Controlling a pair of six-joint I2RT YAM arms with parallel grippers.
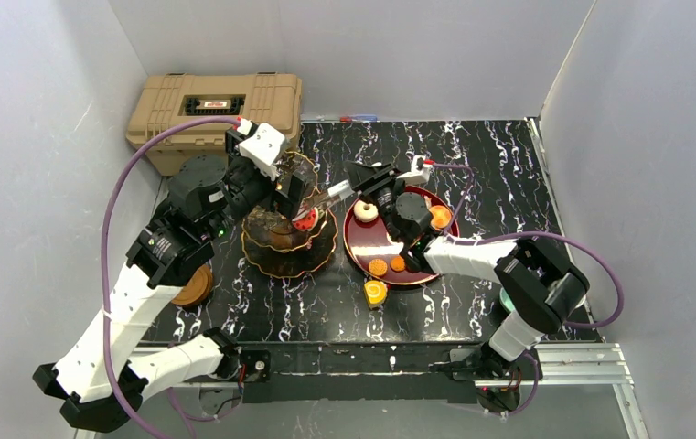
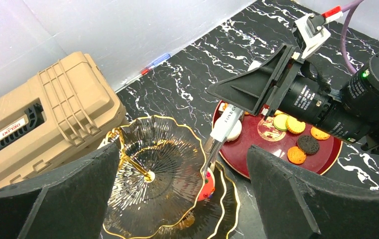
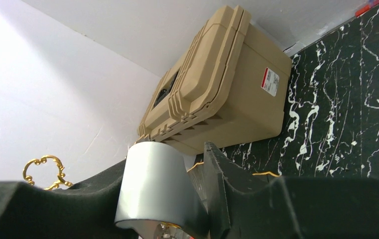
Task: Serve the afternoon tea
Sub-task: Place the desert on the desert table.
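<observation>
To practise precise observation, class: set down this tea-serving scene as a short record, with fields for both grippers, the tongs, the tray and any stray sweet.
left gripper: open, empty, over the three-tier stand
right gripper: shut on the tongs
tongs: tips at a red sweet on a lower tier of the stand
red tray: beside the stand, holds biscuits and a donut
stray sweet: yellow roll cake on the table, by the tray's near edge
</observation>
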